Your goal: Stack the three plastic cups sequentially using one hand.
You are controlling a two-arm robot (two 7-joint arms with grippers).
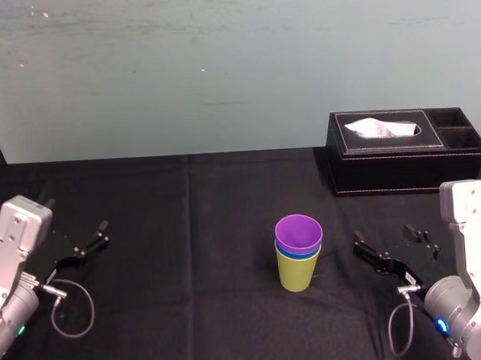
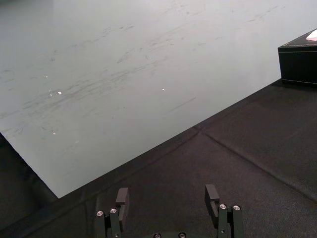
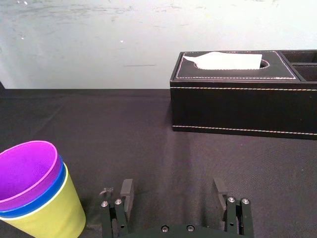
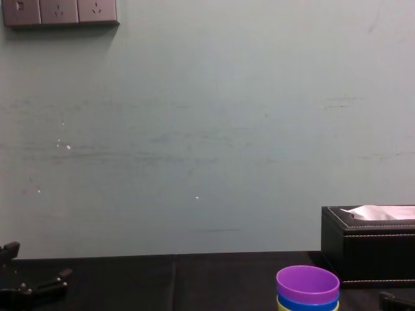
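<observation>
The three plastic cups stand nested upright in one stack at the middle of the black table: the yellow-green cup [image 1: 297, 271] outermost at the bottom, the blue cup [image 1: 292, 249] inside it, the purple cup [image 1: 298, 232] innermost on top. The stack also appears in the right wrist view, purple cup [image 3: 26, 167] over blue rim [image 3: 37, 197] and yellow-green cup [image 3: 54, 215], and in the chest view [image 4: 307, 283]. My right gripper [image 1: 396, 253] [image 3: 174, 191] hangs open and holds nothing, a short way right of the stack. At the table's left, far from the cups, my left gripper [image 1: 83, 241] [image 2: 167, 196] is open with nothing in it.
A black tissue box [image 1: 396, 152] with a white tissue and side compartments stands at the back right, behind my right gripper. The table [image 1: 187, 231] is covered in black cloth. A pale wall runs along its far edge.
</observation>
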